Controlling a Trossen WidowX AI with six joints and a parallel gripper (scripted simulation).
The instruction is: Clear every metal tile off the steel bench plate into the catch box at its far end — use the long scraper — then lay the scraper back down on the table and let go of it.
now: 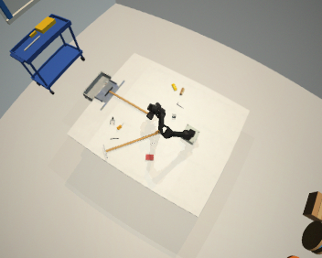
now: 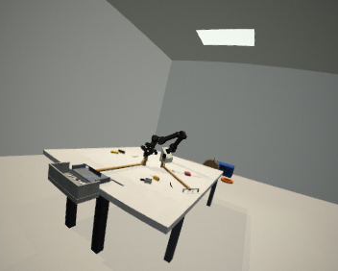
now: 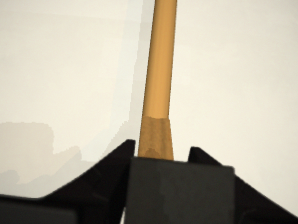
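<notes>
Top view, arm [image 1: 162,120] [image 2: 167,138] bent over the table [image 1: 209,169] [image 2: 132,192], gripper [image 1: 151,114] [image 2: 145,156] [image 3: 161,151] clamped on the scraper's wooden handle [image 1: 128,102] [image 2: 120,167] [image 3: 162,60].

Before you is a white rectangular table [image 1: 209,174] [image 2: 132,202] with dark legs. On its top you can see a red block [image 1: 149,157] [image 2: 187,173], near a wooden-handled tool with a pale crosswise head [image 1: 132,141] [image 2: 177,176], and a yellow piece [image 1: 174,87] [image 2: 114,152] beside a brown piece [image 1: 182,91] [image 2: 122,151].
</notes>
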